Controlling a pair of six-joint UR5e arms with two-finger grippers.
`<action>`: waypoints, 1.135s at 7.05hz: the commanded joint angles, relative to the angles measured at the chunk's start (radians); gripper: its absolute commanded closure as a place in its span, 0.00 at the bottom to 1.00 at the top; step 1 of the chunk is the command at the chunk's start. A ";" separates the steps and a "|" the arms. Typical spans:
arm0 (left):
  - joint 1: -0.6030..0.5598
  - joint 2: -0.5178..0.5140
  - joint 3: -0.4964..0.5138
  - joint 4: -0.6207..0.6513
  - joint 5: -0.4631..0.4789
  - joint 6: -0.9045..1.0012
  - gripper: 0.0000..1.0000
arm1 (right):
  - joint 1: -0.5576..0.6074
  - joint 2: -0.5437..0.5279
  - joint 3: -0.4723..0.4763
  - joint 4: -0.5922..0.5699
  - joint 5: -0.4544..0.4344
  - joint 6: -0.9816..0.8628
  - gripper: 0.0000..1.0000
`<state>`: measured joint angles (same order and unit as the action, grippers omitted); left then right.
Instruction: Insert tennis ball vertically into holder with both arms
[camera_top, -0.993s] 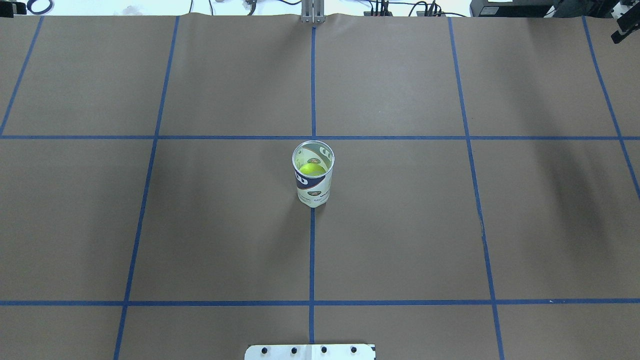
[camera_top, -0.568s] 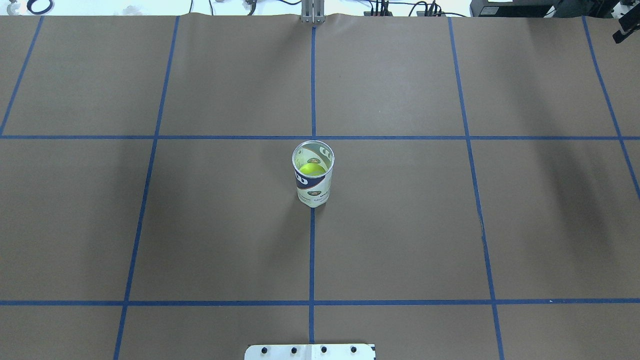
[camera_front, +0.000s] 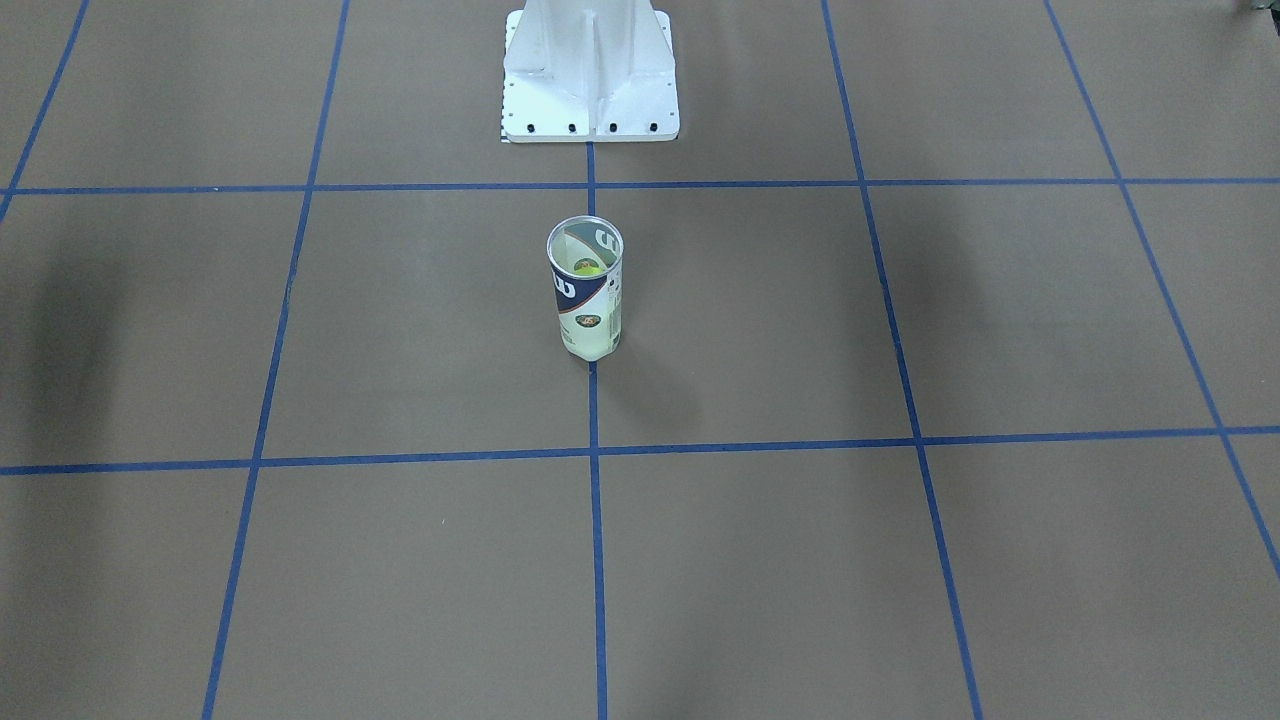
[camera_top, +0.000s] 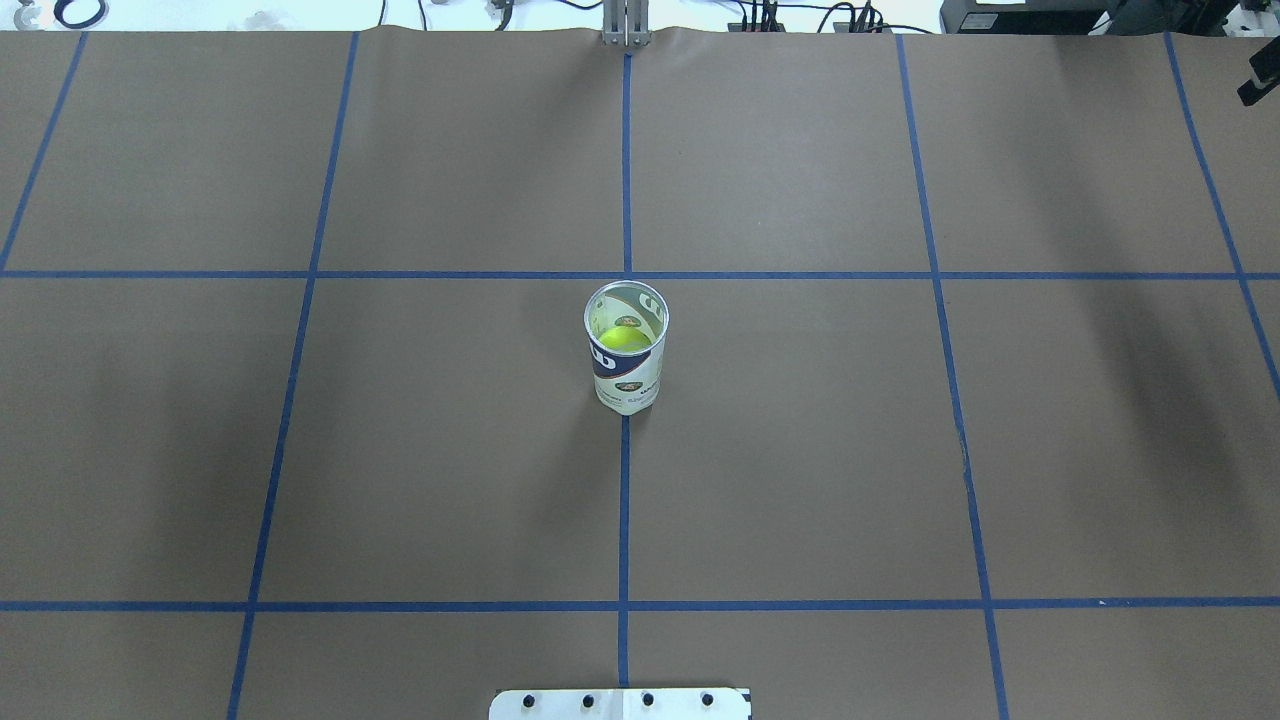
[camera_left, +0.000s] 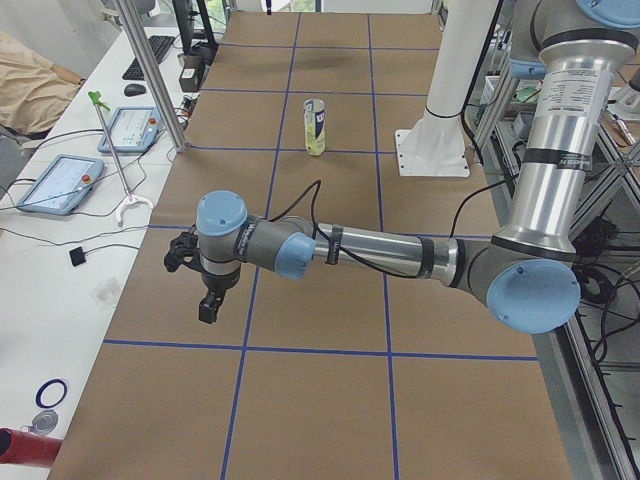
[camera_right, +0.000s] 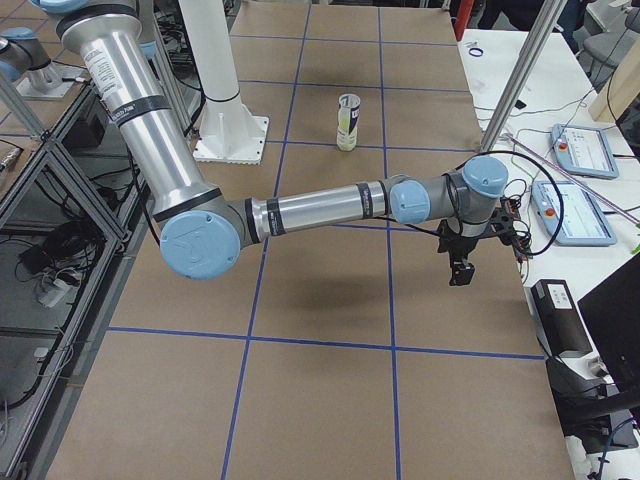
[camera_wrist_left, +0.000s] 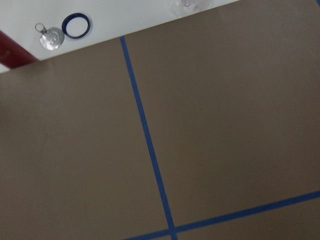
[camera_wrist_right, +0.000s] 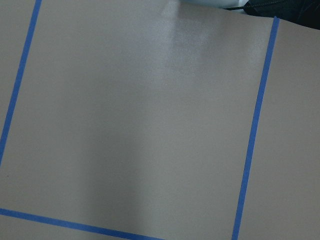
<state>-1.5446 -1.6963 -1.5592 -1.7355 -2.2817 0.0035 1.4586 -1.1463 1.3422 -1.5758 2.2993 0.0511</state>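
Note:
The holder (camera_top: 627, 372) stands upright at the table's centre on a blue tape line, its mouth open; it also shows in the front view as the holder (camera_front: 588, 305). The yellow-green tennis ball (camera_top: 622, 338) lies inside it, low down. My left gripper (camera_left: 208, 302) hangs over the table's left end, far from the holder; it is open. My right gripper (camera_right: 460, 268) hangs over the right end, also far away, and open. Only a black sliver of it (camera_top: 1258, 88) reaches the overhead view. Both wrist views hold bare brown paper and tape.
The white pedestal base (camera_front: 590, 80) stands behind the holder on the robot's side. Side benches carry tablets (camera_left: 58, 185), a pendant (camera_right: 582, 150) and cables. A blue ring (camera_wrist_left: 76, 26) and a metal keyring (camera_wrist_left: 52, 38) lie just off the left table end.
The black gripper piece at the overhead view's top right has slid further out. The one at the top left corner has left the view. Holder and ball have not moved.

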 joint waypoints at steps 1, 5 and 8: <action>-0.011 0.070 -0.035 0.228 0.001 0.119 0.00 | 0.012 -0.060 0.017 -0.007 0.003 -0.001 0.00; -0.058 0.139 -0.102 0.283 -0.007 0.104 0.00 | 0.026 -0.232 0.139 -0.006 -0.001 0.013 0.00; -0.057 0.191 -0.170 0.240 -0.024 -0.096 0.00 | 0.026 -0.279 0.192 -0.007 -0.001 0.018 0.00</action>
<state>-1.6019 -1.5217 -1.7063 -1.4754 -2.2926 -0.0492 1.4848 -1.4154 1.5224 -1.5834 2.2981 0.0679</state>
